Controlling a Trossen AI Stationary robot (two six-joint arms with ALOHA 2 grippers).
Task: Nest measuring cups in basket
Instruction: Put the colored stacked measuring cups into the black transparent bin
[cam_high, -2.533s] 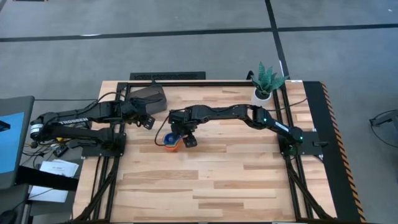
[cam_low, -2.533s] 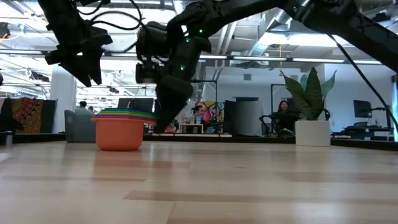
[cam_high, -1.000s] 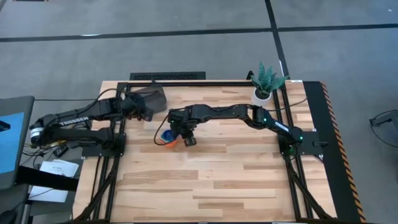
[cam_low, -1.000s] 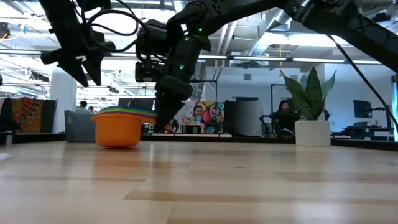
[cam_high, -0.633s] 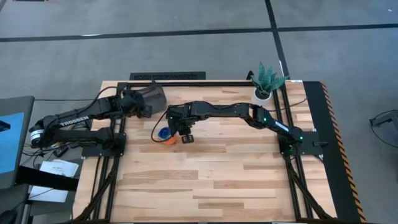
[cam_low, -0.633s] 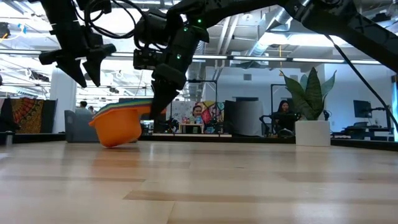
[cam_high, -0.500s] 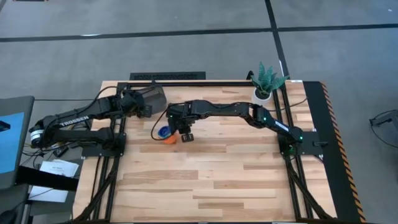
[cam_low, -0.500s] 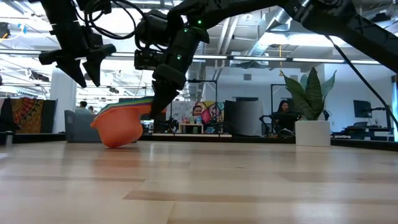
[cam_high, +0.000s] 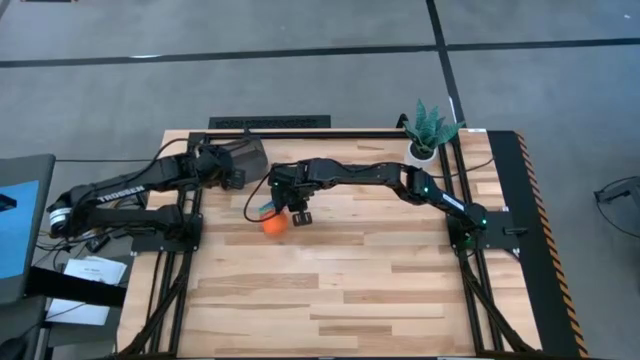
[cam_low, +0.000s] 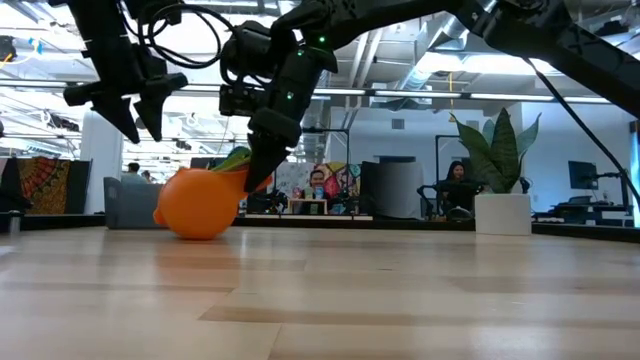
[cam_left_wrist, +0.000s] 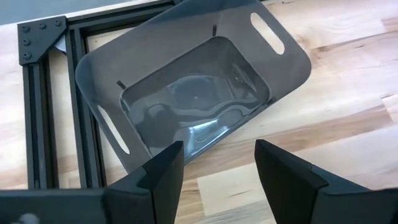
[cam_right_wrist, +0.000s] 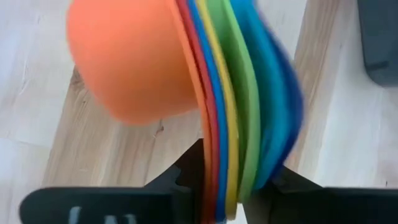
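Note:
The measuring cups (cam_high: 273, 223) are nested in one stack, orange outermost, with red, yellow, green and blue rims showing in the right wrist view (cam_right_wrist: 230, 93). The stack lies tipped on its side at the table's middle left (cam_low: 197, 203). My right gripper (cam_high: 287, 209) (cam_low: 256, 176) is shut on it. The basket (cam_high: 246, 154), dark grey with slot handles, stands at the far left with nothing in it (cam_left_wrist: 193, 93). My left gripper (cam_left_wrist: 217, 158) hangs open above the basket's near side (cam_low: 135, 112). My right gripper pinches the stacked flat handles (cam_right_wrist: 225, 180) of the cups between its two fingers. The fingers come from above, slanting down toward the table's left. The stack is tipped over, handles up, and the orange bowl's rounded wall (cam_low: 195, 232) is down at the tabletop.
A white plant pot (cam_high: 423, 152) (cam_low: 503, 212) stands at the far right corner. Black frame rails (cam_left_wrist: 37, 106) run beside the basket. A thin cable (cam_high: 249, 207) loops near the cups. Bare wood lies toward the near edge. People sit in the room beyond.
My right gripper has risen a little and gone toward the far side, with the handles. The cup stack has tipped from upright onto its side: its handle end has lifted and its orange bowl has stayed at the tabletop.

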